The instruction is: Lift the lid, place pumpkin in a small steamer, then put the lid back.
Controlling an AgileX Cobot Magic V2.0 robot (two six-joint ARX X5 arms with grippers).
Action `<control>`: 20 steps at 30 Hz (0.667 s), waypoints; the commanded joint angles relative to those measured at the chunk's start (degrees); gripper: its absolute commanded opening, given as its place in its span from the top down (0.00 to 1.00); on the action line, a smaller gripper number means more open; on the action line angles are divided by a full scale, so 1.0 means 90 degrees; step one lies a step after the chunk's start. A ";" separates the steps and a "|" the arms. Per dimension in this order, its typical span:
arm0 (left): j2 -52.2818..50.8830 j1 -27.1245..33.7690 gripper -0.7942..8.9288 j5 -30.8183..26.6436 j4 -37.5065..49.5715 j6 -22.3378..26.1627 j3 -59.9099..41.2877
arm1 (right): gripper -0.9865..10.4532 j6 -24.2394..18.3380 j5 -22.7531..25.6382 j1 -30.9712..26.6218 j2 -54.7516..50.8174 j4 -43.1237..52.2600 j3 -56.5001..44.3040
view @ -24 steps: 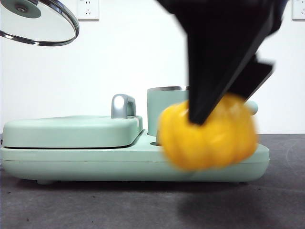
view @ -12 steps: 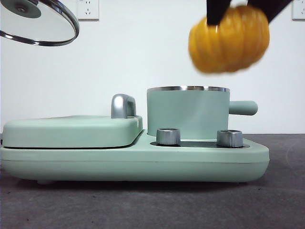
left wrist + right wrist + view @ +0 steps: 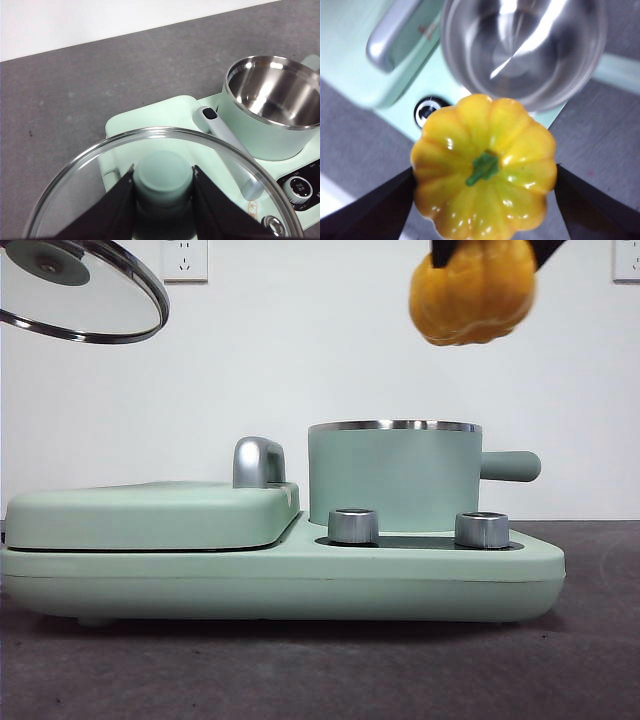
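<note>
Right gripper (image 3: 484, 172) clamped on the glossy yellow-orange ribbed pumpkin (image 3: 472, 290), held high above the mint-green steel-rimmed small steamer (image 3: 395, 478), slightly right of its centre. Left gripper (image 3: 164, 182) pinches the knob of the round glass lid (image 3: 82, 290), up at far left. Risk: the pumpkin looks narrower than the pot, but an off-centre descent could catch the rim. No legible writing.
</note>
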 commanded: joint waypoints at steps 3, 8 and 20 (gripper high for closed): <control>0.0022 -0.0012 0.91 -0.0024 0.0187 0.0010 0.0119 | 0.60 -0.0248 0.0019 -0.0153 0.0801 -0.0359 0.0784; 0.0022 -0.0012 0.91 -0.0024 0.0185 0.0007 0.0119 | 0.60 -0.0381 0.0012 -0.0289 0.1513 -0.0219 0.1287; 0.0022 -0.0012 0.91 -0.0024 0.0182 0.0005 0.0119 | 0.60 -0.0554 -0.0075 -0.0367 0.2718 0.0493 0.1761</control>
